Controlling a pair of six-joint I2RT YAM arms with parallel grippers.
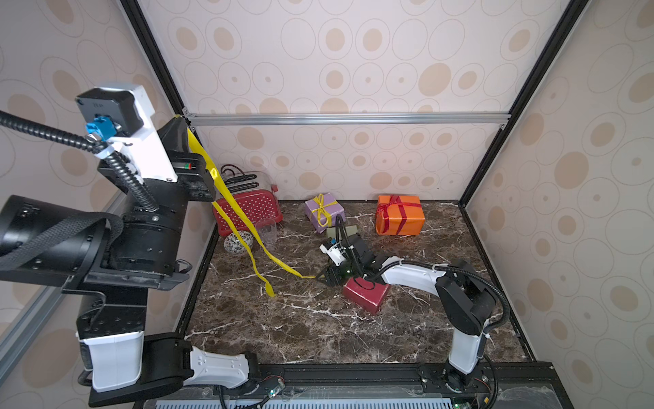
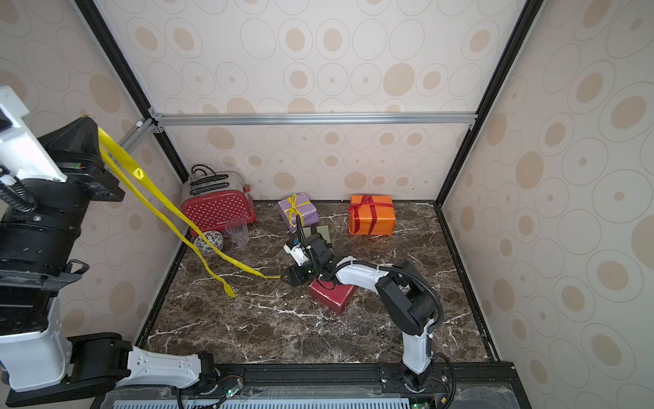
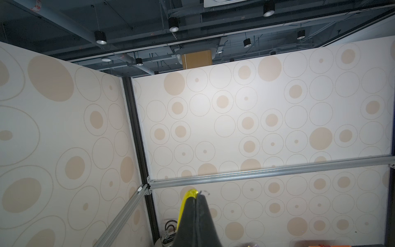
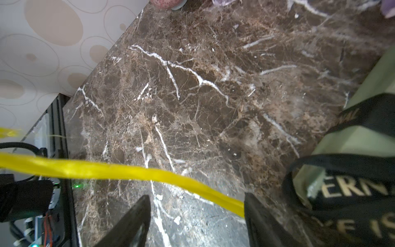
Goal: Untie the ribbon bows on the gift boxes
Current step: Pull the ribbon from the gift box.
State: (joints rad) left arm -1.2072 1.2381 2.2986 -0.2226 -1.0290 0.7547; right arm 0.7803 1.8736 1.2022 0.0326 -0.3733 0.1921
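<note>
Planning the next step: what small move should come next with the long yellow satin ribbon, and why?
Probably close the right gripper on the long yellow satin ribbon: the dark red wrapped box shows no ribbon, and the right gripper stands open.

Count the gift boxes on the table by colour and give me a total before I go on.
Lilac box: 1
Orange box: 1
Dark red box: 1
Olive green box: 1 (partly hidden)
Total: 4
</note>
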